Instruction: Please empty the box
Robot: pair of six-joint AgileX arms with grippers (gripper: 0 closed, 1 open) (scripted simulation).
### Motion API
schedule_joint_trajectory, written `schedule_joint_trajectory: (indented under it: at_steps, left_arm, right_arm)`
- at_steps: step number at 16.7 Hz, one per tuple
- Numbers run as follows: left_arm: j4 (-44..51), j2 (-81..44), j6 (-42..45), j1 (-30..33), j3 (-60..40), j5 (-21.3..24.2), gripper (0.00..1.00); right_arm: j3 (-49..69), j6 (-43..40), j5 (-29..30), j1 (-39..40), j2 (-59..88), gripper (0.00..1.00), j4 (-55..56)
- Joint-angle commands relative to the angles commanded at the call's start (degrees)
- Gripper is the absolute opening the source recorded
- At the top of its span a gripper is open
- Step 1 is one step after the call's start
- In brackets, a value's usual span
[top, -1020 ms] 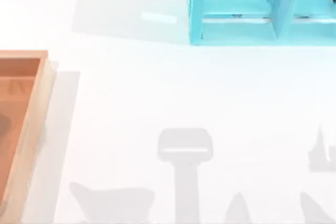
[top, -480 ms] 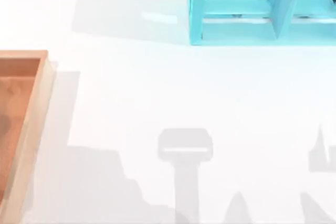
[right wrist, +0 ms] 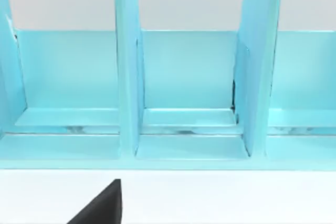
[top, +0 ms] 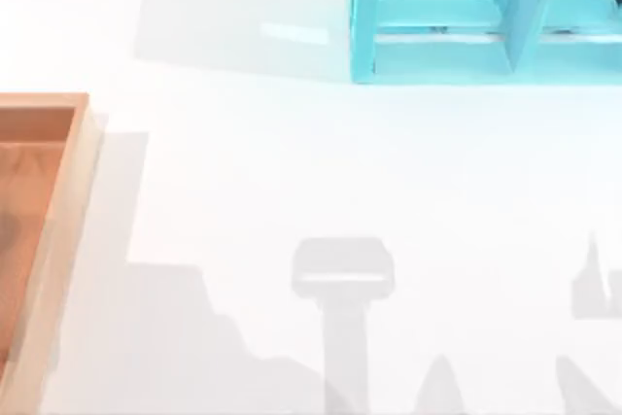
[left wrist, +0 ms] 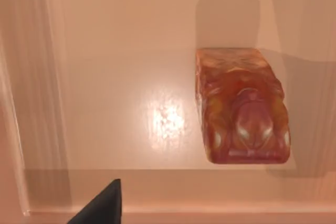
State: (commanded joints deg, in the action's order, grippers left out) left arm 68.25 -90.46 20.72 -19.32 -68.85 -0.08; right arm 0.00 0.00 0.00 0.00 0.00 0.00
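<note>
Box [top: 60, 230], tan rim, orange-brown floor

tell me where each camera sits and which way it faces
Top view: above the table, looking down at the box on the left and the shelf at the far side; arm shadows, no arm.
Left wrist view: on the left arm, looking into the box at a reddish block; a dark fingertip shows.
Right wrist view: on the right arm, facing the shelf; a dark fingertip shows.
Shared: top and left wrist views, box; top and right wrist views, shelf.
</note>
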Motion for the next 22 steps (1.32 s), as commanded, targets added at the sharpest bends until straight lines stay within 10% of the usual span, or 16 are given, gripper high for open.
schedule_joint_trajectory:
  at_steps: [17,22]
  left_arm:
    - [-23.3,-7.6,0.4,-0.5,15.8,0.0,1.0]
    - [-23.3,-7.6,0.4,-0.5,15.8,0.0,0.62]
  right_arm:
    - [0.0,0.0,0.0,0.0,0.0,1.0,0.0]
    - [0.0,0.0,0.0,0.0,0.0,1.0,0.0]
